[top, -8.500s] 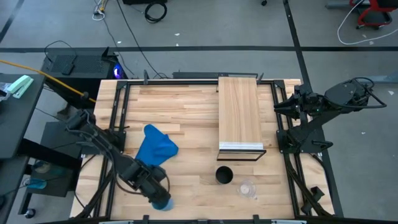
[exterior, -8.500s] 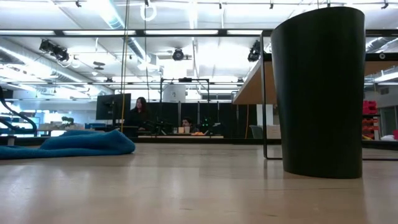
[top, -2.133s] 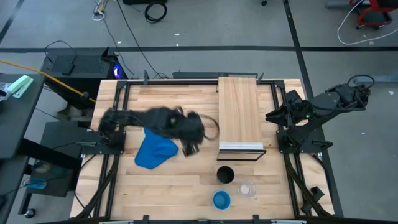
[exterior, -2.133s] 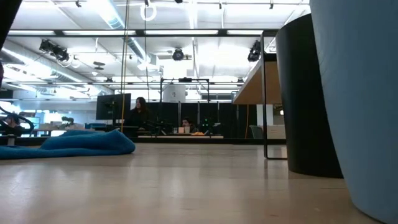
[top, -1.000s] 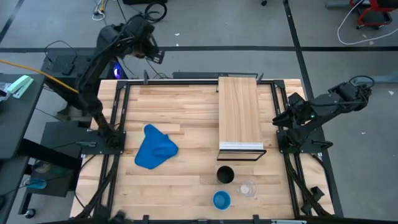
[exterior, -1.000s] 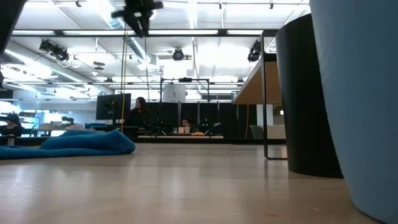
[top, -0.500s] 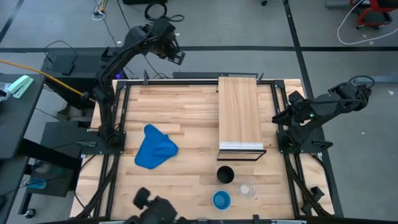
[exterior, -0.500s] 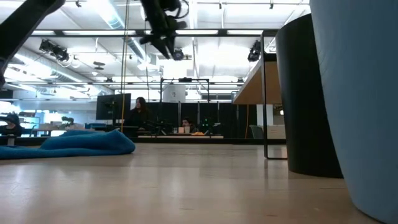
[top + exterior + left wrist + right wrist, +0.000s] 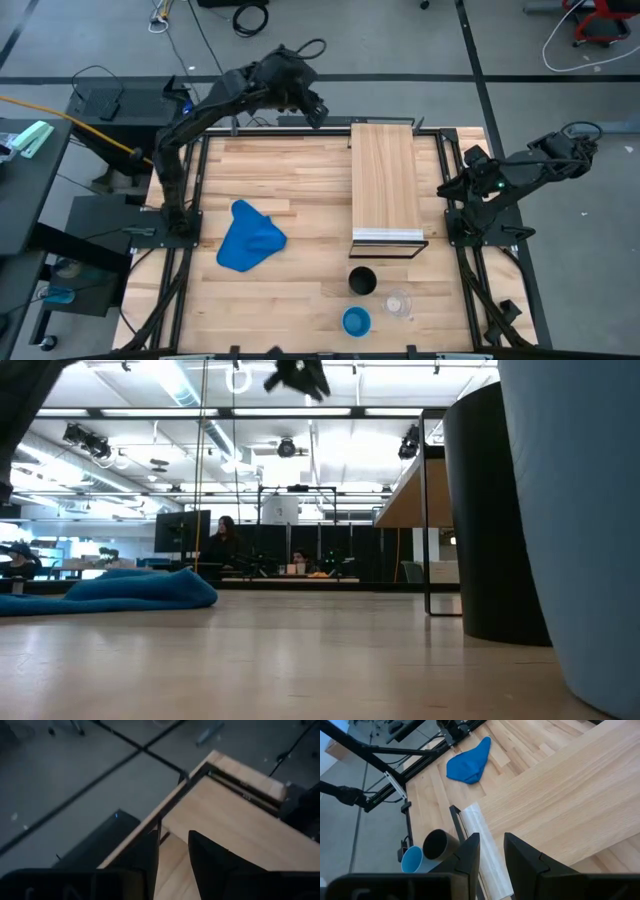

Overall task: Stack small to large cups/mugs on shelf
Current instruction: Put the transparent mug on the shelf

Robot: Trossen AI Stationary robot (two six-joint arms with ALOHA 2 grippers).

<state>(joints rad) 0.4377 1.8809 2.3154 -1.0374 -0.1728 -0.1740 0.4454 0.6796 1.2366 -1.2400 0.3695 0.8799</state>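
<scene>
Nearest the shelf's silver front edge, the black cup is seen from above, with the clear cup and the light-blue cup just beyond it on the tabletop. The clear cup is missed by the low view. The right claw is shown slightly apart, empty, beside the shelf. The left claw, also slightly apart, is held past the shelf's far end.

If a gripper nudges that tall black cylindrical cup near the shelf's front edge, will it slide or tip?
The tall black cylindrical cup stands upright and looks taller than wide, so a high push would probably tip it. Its open, empty mouth suggests it is light. On its side it would likely roll across the wooden tabletop.
</scene>
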